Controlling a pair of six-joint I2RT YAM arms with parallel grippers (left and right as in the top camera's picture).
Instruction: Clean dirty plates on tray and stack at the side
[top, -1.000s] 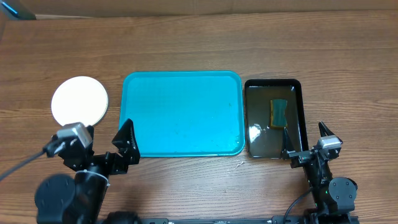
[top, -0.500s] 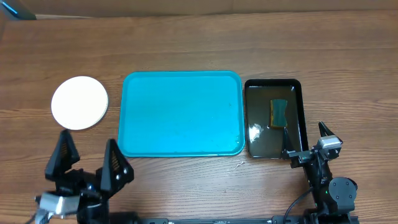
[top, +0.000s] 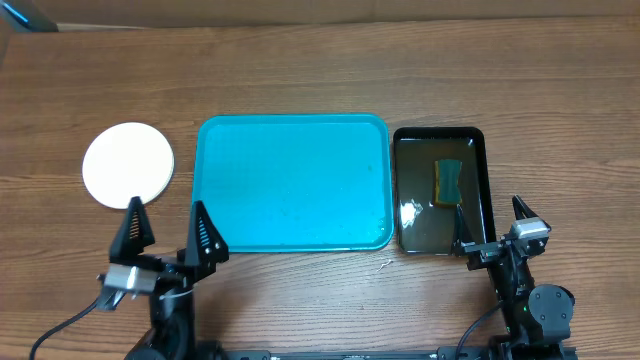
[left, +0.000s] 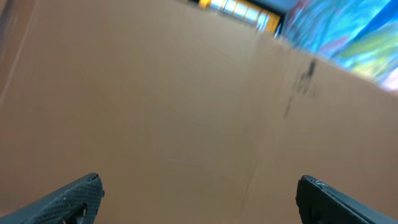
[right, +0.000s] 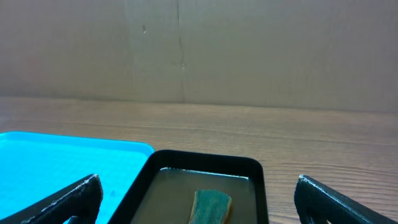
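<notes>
Overhead view, read from left to right. You see one white plate (top: 128, 166) on the table (top: 320, 70), ahead of the left claw (top: 165, 212) and off to its left, apart from it. The left claw stands with its fingers spread wide and nothing between them. Ahead of it and to its right lies the turquoise tray (top: 292, 182), bare of plates (only faint specks show on its floor). Further right, just ahead of the right claw (top: 489, 212), sits the black tray (top: 440, 131). A sponge (top: 448, 181) lies in it, in what looks like shallow water. The right claw is likewise spread and empty.

Progress, as a judgement: with the turquoise tray cleared and a clean-looking plate at the side, the task appears finished or nearly so. Nothing on the tray is left for you to wipe.

Limits of the pictures: from above you cannot tell whether the white disc is a single plate or a stack, and no yellow-green plate shows. The left wrist view is blurred and tilted up at a cardboard wall (left: 155, 112), so it shows only that claw's two fingertips. The right wrist view cuts off both trays and the sponge at its lower edge.
</notes>
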